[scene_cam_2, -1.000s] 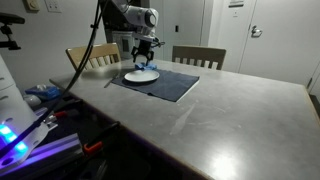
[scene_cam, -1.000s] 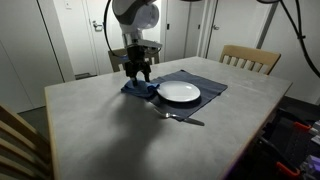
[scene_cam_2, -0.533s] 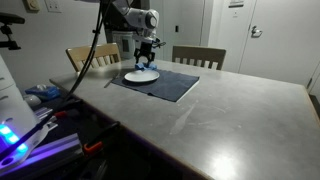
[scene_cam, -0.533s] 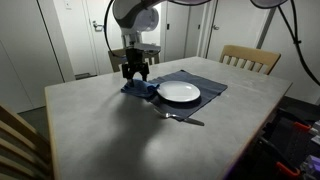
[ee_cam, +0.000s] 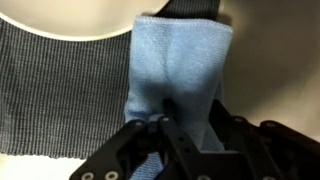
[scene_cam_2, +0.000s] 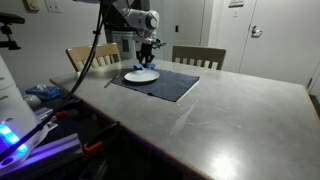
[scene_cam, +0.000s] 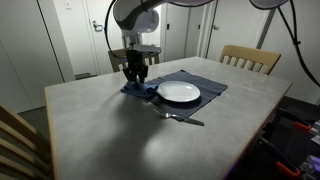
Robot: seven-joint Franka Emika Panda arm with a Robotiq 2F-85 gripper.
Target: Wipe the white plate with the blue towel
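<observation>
The white plate (scene_cam: 179, 92) lies on a dark blue placemat (scene_cam: 208, 84) at the far side of the table; it also shows as the plate (scene_cam_2: 141, 75). The blue towel (scene_cam: 141, 90) is bunched on the mat just beside the plate's rim. My gripper (scene_cam: 135, 76) points straight down onto it. In the wrist view the towel (ee_cam: 175, 65) fills the middle, lying between the jaws of my gripper (ee_cam: 190, 128). The plate's rim (ee_cam: 80, 20) curves across the top left, apart from the fingertips (ee_cam: 153, 135).
A metal utensil (scene_cam: 186, 118) lies on the grey table (scene_cam: 120, 140) in front of the mat. Wooden chairs (scene_cam: 250, 58) (scene_cam_2: 198, 56) stand at the table's edges, another chair (scene_cam_2: 92, 55) behind the arm. Cables and gear (scene_cam_2: 40, 100) sit off the table.
The jaws are closing from wide open, about half open now, with the towel between them. The arm has stayed over the same spot beside the plate.
</observation>
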